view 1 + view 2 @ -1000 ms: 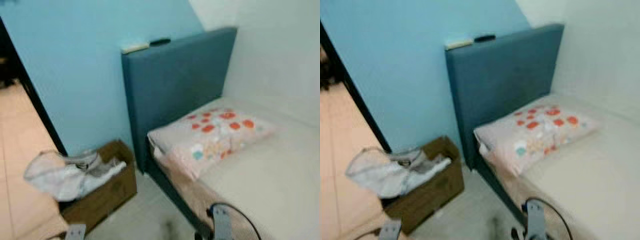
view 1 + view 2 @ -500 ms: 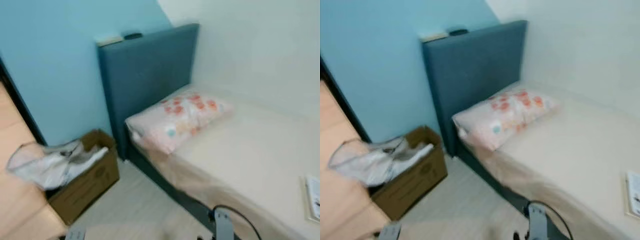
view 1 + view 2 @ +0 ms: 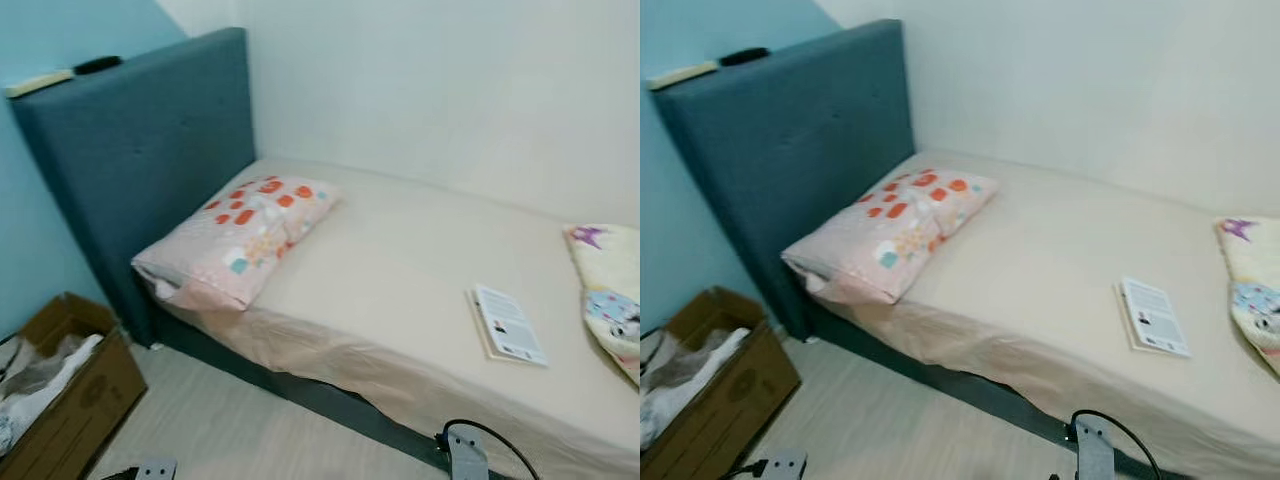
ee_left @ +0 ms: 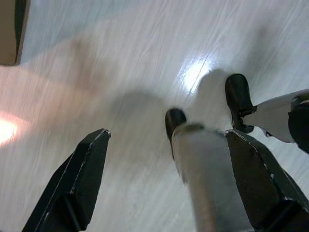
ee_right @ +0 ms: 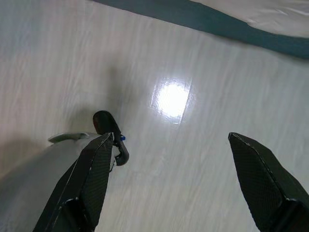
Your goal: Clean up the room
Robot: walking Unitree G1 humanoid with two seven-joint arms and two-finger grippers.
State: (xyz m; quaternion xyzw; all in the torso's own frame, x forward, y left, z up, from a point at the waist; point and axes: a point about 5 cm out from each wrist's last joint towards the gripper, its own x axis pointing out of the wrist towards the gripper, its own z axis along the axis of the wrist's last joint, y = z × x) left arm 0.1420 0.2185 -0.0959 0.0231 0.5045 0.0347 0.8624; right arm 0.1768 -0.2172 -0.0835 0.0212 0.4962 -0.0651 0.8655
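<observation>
A bed (image 3: 400, 250) with a beige sheet stands against the white wall, its blue headboard (image 3: 130, 170) on the left. A pink pillow with red and orange flowers (image 3: 240, 240) lies at the head end. A thin white book (image 3: 508, 325) lies flat on the sheet to the right. A yellow patterned quilt (image 3: 610, 290) sits at the right edge. My left gripper (image 4: 164, 188) hangs open over the pale floor, above my own leg and feet. My right gripper (image 5: 169, 183) hangs open over the floor beside the bed's dark base (image 5: 203, 17).
A brown cardboard box (image 3: 60, 390) with white plastic bags in it stands on the floor at the lower left, by the headboard. Two small items, one pale (image 3: 38, 82) and one black (image 3: 97, 65), rest on top of the headboard. Pale wood-look floor (image 3: 230, 430) runs along the bed.
The camera has swung to the right: the headboard and box slid left, and the book and yellow quilt came into view. Both arms still hang low.
</observation>
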